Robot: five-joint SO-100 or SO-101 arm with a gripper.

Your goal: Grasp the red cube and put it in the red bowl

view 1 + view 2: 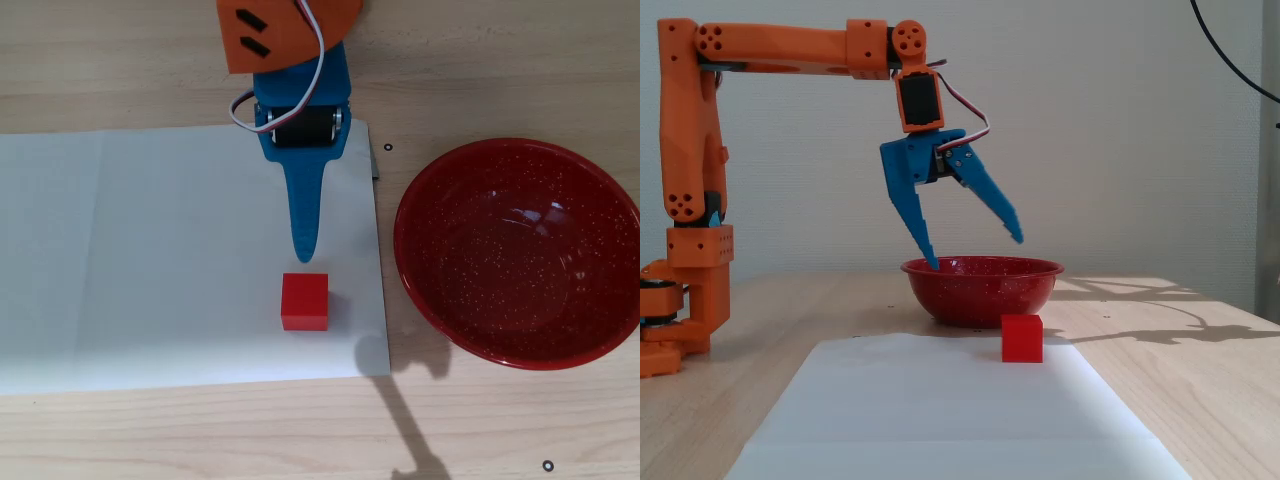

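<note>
The red cube (305, 301) sits on a white paper sheet (150, 260) near the sheet's right edge. It also shows in the fixed view (1022, 338), in front of the bowl. The red bowl (520, 250), speckled and empty, stands on the wooden table to the right of the sheet, and shows in the fixed view (982, 290). My blue gripper (975, 252) is open and empty, with its jaws spread wide, and hangs in the air well above the cube. In the overhead view the gripper (303, 250) points at the cube, its tip just short of the cube's far side.
The orange arm (790, 45) reaches out from its base (685, 300) at the left of the fixed view. The white sheet (940, 410) covers the table's middle. A shadow falls on the wood below the sheet (400, 410).
</note>
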